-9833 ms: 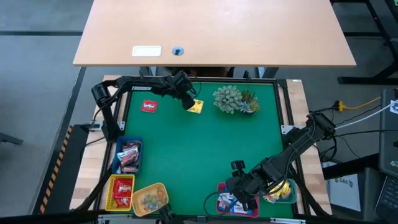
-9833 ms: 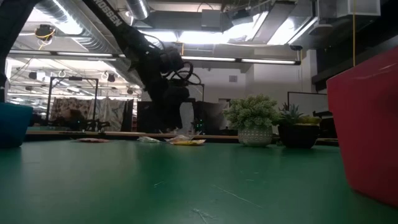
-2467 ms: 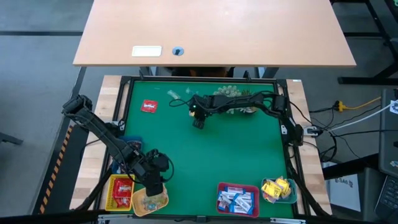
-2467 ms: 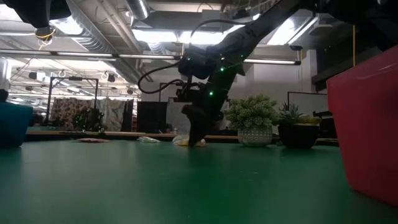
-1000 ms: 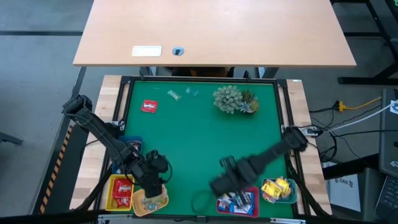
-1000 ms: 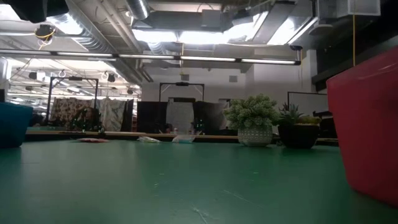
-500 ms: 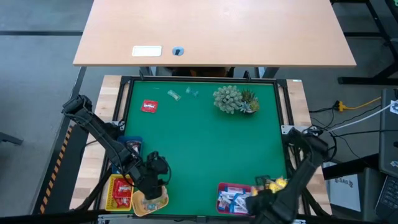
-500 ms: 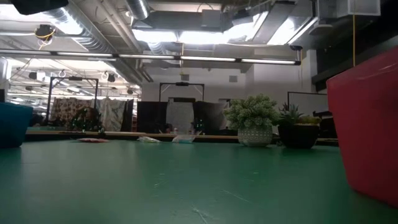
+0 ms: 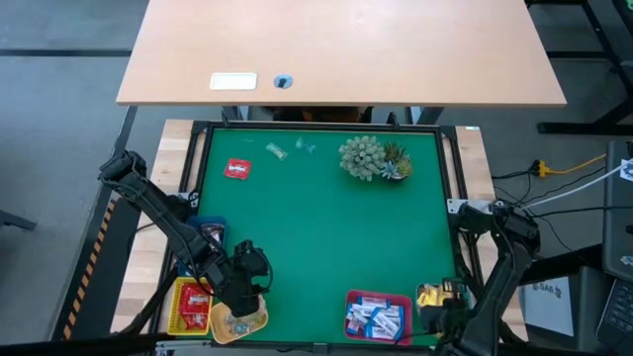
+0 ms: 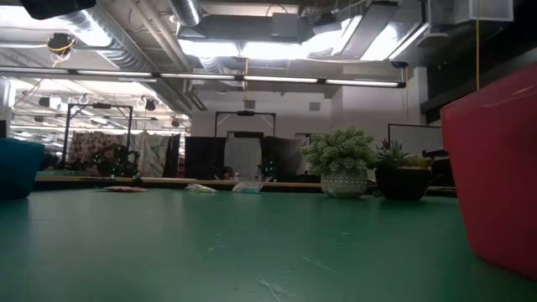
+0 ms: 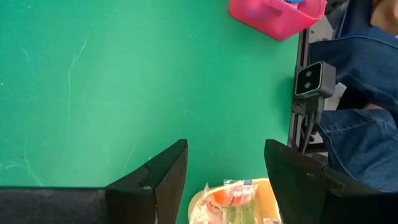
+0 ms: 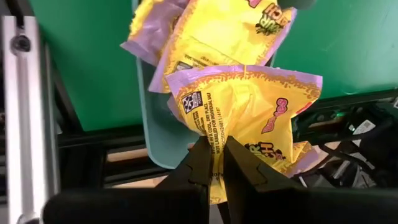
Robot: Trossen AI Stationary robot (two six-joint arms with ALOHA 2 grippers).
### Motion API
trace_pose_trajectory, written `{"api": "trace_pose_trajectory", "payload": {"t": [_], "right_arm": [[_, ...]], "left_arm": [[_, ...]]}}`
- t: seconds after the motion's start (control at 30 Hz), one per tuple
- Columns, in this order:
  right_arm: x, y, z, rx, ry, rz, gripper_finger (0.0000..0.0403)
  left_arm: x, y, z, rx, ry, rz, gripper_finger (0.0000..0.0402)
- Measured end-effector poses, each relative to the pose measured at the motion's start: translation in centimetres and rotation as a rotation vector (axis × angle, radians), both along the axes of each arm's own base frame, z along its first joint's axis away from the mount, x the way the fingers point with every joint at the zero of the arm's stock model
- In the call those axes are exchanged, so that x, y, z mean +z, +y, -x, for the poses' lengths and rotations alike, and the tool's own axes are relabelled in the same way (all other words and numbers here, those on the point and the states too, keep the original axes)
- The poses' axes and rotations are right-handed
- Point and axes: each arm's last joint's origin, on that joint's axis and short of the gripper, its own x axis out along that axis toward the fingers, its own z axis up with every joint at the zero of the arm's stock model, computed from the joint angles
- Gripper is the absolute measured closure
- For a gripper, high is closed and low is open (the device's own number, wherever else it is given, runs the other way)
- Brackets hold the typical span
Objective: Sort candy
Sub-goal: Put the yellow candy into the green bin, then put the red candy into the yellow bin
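The right hand [image 12: 214,163] is clamped on a yellow sweet packet [image 12: 249,112], its two dark fingers pinching the packet's lower edge. It holds this over the teal tray [image 12: 155,143], where more yellow packets [image 12: 205,31] lie heaped. From above, that hand [image 9: 445,314] sits at the worktop's near right corner, over the tray of yellow sweets [image 9: 435,295].

The left hand [image 11: 225,177] hangs with its fingers half open and nothing between them, just above the yellow tray [image 11: 233,202] of clear-wrapped sweets [image 11: 227,194]. From above it [image 9: 242,289] is at the near left corner, over that tray [image 9: 237,318].

Beside the yellow tray stands a yellow basket [image 9: 193,305] with red sweets, and behind it a blue tray [image 9: 203,235], mostly hidden by the left arm. Between the two hands, at the near edge, a pink tray [image 9: 376,316] holds blue-and-white sweets.

Sweets lie loose on the green worktop [image 9: 326,227]: a red one [image 9: 237,169] near the far left corner and two clear ones [image 9: 276,150] [image 9: 306,147] just to its right along the far edge. A spiky green plant [image 9: 372,158] stands at the far edge, right of those.

In the low view, the plant [image 10: 342,159] and the loose sweets [image 10: 248,188] show far across the worktop, with the pink tray's wall [image 10: 491,168] close at the right.
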Motion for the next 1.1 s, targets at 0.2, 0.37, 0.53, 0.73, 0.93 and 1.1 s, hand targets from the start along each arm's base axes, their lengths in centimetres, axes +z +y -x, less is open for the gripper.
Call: {"api": "trace_pose_trajectory", "payload": {"t": [0.2, 0.37, 0.53, 0.73, 0.93, 1.1], "right_arm": [[-0.23, -0.06, 0.06, 0.007, 0.010, 0.003, 0.0378], [-0.22, -0.07, 0.04, 0.009, 0.010, 0.003, 0.0342], [-0.22, -0.07, 0.05, 0.008, 0.010, 0.003, 0.0287], [-0.22, -0.09, 0.05, 0.008, 0.011, 0.005, 0.0239], [-0.21, -0.08, 0.06, 0.006, 0.016, 0.003, 0.0224], [0.10, -0.26, -0.20, -0.025, 0.055, -0.028, 0.0224]], "left_arm": [[0.00, 0.00, 0.00, 0.000, -0.001, 0.000, 0.0201], [0.02, 0.06, -0.04, 0.014, -0.014, -0.017, 0.0201], [0.04, 0.12, -0.07, 0.028, -0.028, -0.033, 0.0201], [0.04, 0.12, -0.07, 0.028, -0.028, -0.033, 0.0201], [0.04, 0.12, -0.07, 0.028, -0.028, -0.033, 0.0201], [0.04, 0.12, -0.07, 0.028, -0.028, -0.033, 0.0201]]}}
